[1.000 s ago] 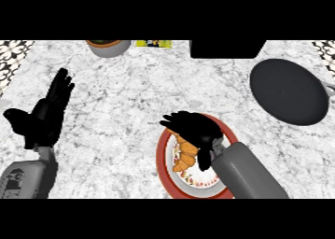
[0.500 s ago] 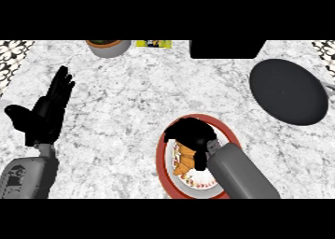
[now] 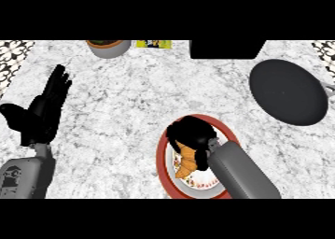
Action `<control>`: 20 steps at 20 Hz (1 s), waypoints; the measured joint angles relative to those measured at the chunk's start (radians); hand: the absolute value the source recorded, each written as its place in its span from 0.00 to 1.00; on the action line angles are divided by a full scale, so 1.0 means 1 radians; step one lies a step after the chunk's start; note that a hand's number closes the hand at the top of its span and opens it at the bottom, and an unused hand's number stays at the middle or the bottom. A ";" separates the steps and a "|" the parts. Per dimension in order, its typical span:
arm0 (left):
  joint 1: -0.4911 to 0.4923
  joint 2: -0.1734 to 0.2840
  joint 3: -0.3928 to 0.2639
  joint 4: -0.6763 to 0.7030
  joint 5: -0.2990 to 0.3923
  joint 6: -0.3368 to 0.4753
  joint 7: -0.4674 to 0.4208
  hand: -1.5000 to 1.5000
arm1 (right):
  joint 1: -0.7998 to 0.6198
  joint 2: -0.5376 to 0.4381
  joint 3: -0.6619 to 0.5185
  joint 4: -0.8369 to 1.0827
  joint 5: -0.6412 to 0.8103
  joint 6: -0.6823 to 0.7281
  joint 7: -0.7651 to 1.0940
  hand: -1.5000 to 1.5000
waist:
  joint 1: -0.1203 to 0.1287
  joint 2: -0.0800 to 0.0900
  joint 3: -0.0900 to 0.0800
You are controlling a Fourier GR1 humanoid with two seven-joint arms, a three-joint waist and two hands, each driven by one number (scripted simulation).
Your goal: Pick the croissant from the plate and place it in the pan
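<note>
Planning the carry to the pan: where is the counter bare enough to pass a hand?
Bare marble lies between the plate and the pan, and across the middle between the resting left hand and the plate. Crowded: the back edge, with a bowl, and the plate, where the right hand covers the croissant.

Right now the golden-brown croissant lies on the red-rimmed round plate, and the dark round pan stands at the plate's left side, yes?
Not quite. The head view shows the dark round pan up to the right of the red-rimmed round plate, not left. The golden-brown croissant does lie on the plate.
</note>
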 measured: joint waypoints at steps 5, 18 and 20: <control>0.012 0.002 0.012 0.013 0.000 0.000 -0.011 0.50 | 0.180 -0.046 0.006 -0.200 0.006 0.037 0.078 1.00 | -0.021 -0.002 0.000; 0.049 0.012 0.031 -0.011 0.009 -0.003 -0.018 0.50 | 0.625 -0.193 -0.169 -0.948 -0.125 -0.042 0.192 1.00 | -0.046 -0.005 -0.001; 0.045 0.007 0.025 -0.011 0.009 -0.007 -0.019 0.50 | 0.661 -0.192 -0.220 -1.044 -0.172 -0.028 0.212 1.00 | -0.039 -0.002 -0.001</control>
